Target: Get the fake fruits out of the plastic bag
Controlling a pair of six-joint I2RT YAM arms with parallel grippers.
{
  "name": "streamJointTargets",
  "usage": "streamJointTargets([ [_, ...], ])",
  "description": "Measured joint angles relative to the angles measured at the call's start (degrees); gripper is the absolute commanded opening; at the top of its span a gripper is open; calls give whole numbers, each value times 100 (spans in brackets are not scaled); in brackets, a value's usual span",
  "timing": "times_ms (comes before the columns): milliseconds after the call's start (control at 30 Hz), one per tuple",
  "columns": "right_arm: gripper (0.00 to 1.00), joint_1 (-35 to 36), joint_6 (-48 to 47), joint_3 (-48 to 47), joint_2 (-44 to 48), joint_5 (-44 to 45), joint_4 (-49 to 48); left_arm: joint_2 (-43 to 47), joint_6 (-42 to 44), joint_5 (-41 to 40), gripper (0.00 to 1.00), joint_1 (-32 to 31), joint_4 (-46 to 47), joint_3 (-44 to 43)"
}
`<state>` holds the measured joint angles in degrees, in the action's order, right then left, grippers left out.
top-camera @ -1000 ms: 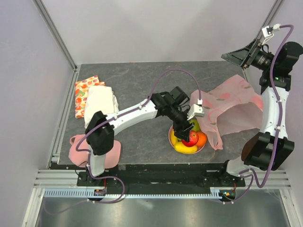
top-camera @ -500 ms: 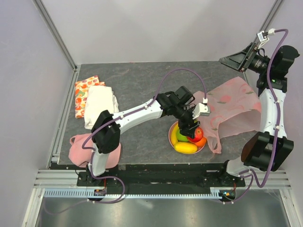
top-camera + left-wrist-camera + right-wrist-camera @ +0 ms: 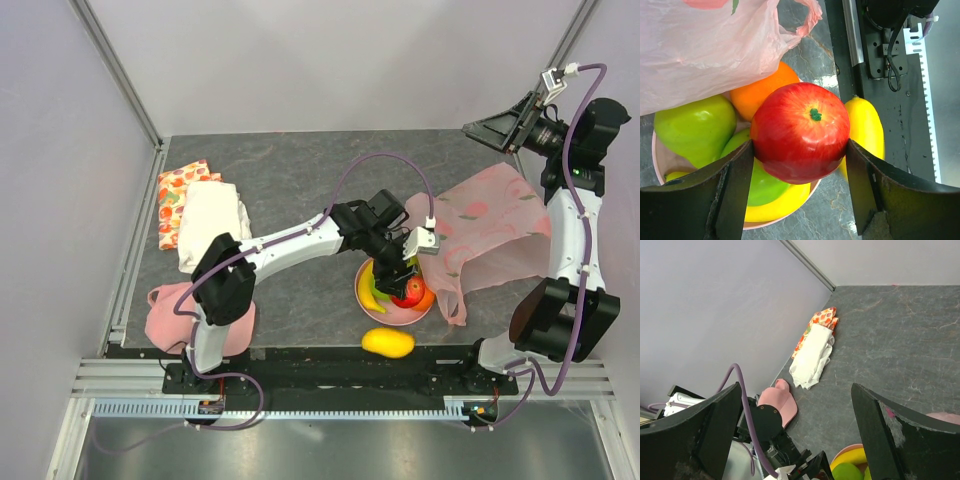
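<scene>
Left wrist view only: shows the left tool (image 3: pixel 799 150) clamped on the red apple (image 3: pixel 800 132) above the plate (image 3: pixel 662 157), just beside the plastic bag (image 3: pixel 705 45). Overhead: shows the right tool (image 3: pixel 485 122) raised, spread wide, holding nothing. Against half a second earlier: finds the mango (image 3: pixel 388 343) off the plate, at the desk's near edge.

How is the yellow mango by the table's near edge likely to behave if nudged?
The mango looks smooth and rounded, so it would probably roll. It lies at the table edge, so a push might send it off. Its glossy skin may be slippery.
</scene>
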<state>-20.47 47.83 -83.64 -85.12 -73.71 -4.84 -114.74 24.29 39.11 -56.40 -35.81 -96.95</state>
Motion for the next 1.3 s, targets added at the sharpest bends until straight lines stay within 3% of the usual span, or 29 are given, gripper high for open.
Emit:
streamJointTargets([
  [167,98,0,37,0,-2,2,-76,4,24,-24,50,2,-2,2],
  [300,98,0,44,2,-2,2,-81,15,24,-66,62,2,2,2],
  [367,98,0,44,4,-2,4,-83,37,24,-116,61,2,9,2],
  [433,98,0,46,9,-2,4,-90,66,24,-160,59,2,4,2],
  [567,98,0,74,42,-4,24,-140,111,24,-168,34,7,4,2],
  [800,98,0,168,81,-9,24,-210,232,24,-48,16,7,-7,7],
  [1033,98,0,192,243,-7,26,-289,918,116,249,13,-22,-22,719],
  [1300,98,0,195,474,-2,24,-295,1038,96,-133,13,-201,457,1637],
])
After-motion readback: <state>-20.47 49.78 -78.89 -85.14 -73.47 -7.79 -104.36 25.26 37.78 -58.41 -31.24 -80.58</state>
